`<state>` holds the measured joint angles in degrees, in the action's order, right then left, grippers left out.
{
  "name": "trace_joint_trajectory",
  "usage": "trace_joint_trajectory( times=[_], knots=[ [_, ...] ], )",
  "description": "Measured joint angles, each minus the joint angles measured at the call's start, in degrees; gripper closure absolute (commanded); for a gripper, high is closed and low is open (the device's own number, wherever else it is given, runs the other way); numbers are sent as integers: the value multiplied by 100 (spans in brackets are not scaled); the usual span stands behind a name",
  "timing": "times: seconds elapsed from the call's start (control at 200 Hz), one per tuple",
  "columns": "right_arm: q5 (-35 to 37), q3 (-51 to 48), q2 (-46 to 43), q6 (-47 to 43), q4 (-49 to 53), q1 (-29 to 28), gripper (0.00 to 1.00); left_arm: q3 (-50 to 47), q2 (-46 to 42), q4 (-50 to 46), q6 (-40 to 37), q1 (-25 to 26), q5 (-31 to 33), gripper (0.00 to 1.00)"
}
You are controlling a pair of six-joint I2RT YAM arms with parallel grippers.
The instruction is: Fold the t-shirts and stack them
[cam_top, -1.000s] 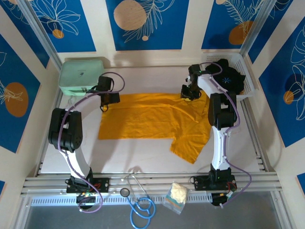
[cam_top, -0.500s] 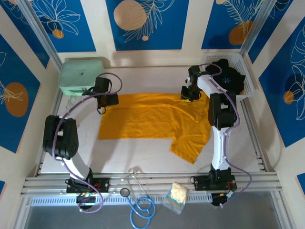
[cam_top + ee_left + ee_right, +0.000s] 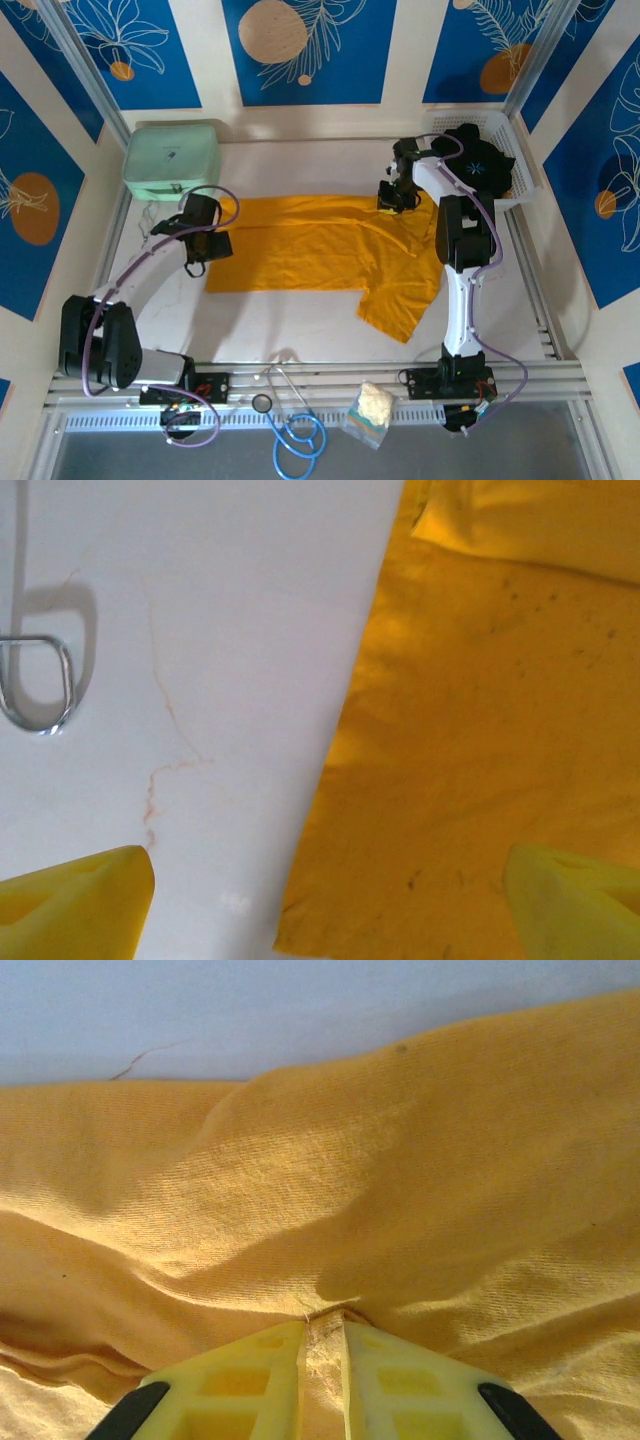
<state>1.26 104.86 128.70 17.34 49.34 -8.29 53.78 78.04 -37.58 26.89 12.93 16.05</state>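
Two jobs: my right gripper [image 3: 323, 1345] pinches the 1 o'clock corner of the plain orange-yellow cloth t-shirt [image 3: 310, 250] spread on the white table [image 3: 300, 325] to anchor it, left gripper [image 3: 330, 900] gaping over its 9 o'clock edge, ready to grab.

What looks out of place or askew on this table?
A blue stethoscope and a small packet lie by the front rails, unrelated to folding. The orange shirt lies uneven, one part sticking out toward the near right.

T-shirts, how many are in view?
2. The orange-yellow t-shirt lies spread across the middle; the black t-shirt sits in the white basket at the far right corner. Others may be hidden beneath it.
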Motion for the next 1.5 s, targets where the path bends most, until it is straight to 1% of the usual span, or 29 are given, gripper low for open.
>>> trace_joint_trajectory(
  times=[0.175,0.385,0.465,0.58,0.65,0.866,0.961,1.096,1.266,1.396,1.501],
  knots=[
    [28,0,2,2,2,-24,73,-136,-164,-101,120,0,9,8],
    [184,0,52,-44,26,-55,72,-304,-302,-107,221,0,9,7],
    [203,0,96,-46,37,-61,77,-317,-299,-107,229,0,9,7],
    [236,0,151,-81,46,-72,93,-317,-299,-105,267,0,9,7],
    [240,0,155,-83,48,-72,100,-317,-299,-105,271,0,7,7],
    [302,-7,138,-81,46,-105,100,-317,-299,-105,282,0,9,7],
    [442,-195,-2,-15,13,-184,100,-317,-299,-105,284,0,9,7],
    [688,-761,-542,269,-17,-448,100,-341,-299,-101,284,0,9,7],
    [1073,-1333,-1169,837,-114,-1062,100,-446,-293,-98,284,0,9,7],
    [1342,-1633,-1281,1346,-214,-1519,100,-487,-260,-94,299,0,9,6],
    [1488,-1867,-1279,1731,-216,-1786,99,-514,-232,-85,389,0,11,1]
  ],
)
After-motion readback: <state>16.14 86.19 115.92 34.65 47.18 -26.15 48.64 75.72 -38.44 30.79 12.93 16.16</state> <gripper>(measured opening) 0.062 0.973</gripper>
